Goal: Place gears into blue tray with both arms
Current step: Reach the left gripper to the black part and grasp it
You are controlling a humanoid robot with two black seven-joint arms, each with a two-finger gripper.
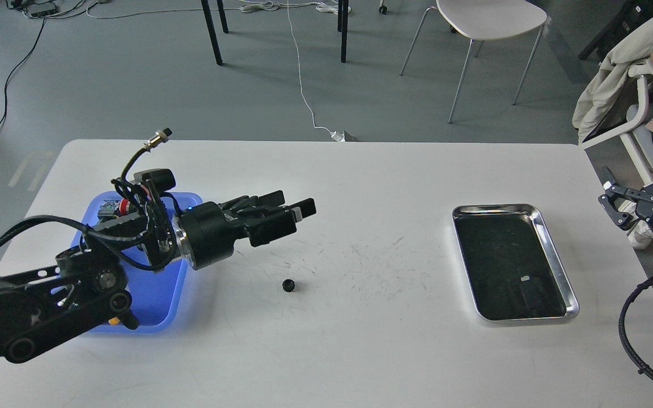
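A single small black gear point(288, 285) lies on the white table, right of the blue tray point(159, 292). My left arm reaches across the tray from the left and covers most of it. My left gripper point(288, 214) points right, hanging above the table and up-left of the gear. It is open with nothing between its fingers. My right gripper point(642, 180) is at the far right edge, off the table's right side. It is open and holds nothing.
A silver metal tray point(553, 249) with a dark bottom sits at the right of the table. A red-capped switch point(124, 204) shows at the blue tray's far end. Chairs and cables are on the floor behind the table.
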